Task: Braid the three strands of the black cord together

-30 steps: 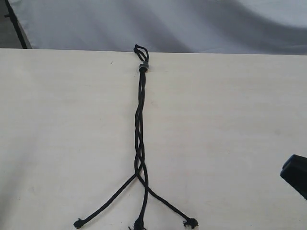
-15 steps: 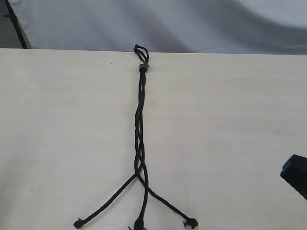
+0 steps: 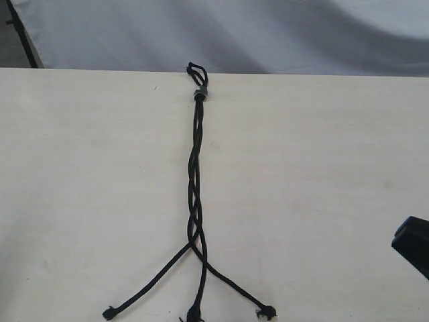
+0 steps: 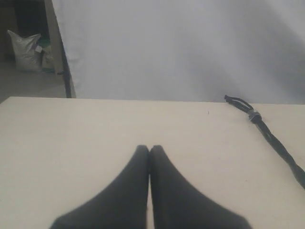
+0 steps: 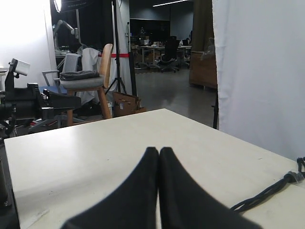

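The black cord [image 3: 195, 171] lies down the middle of the pale table [image 3: 80, 188], its loop and grey band [image 3: 200, 93] at the far edge. Below the band the three strands [image 3: 196, 221] are twisted together, then fan out near the front edge into separate loose ends [image 3: 149, 287] with knotted tips. The cord's upper part also shows in the left wrist view, cord [image 4: 271, 138], and in the right wrist view, cord [image 5: 267, 193]. My left gripper [image 4: 149, 149] is shut and holds nothing, well to the side of the cord. My right gripper [image 5: 158, 150] is shut and empty too. A dark part of the right arm [image 3: 412, 245] shows at the exterior view's right edge.
A white curtain [image 3: 234, 33] hangs behind the table's far edge. In the right wrist view a wooden chair [image 5: 90, 81] and other equipment [image 5: 24, 102] stand beyond the table's end.
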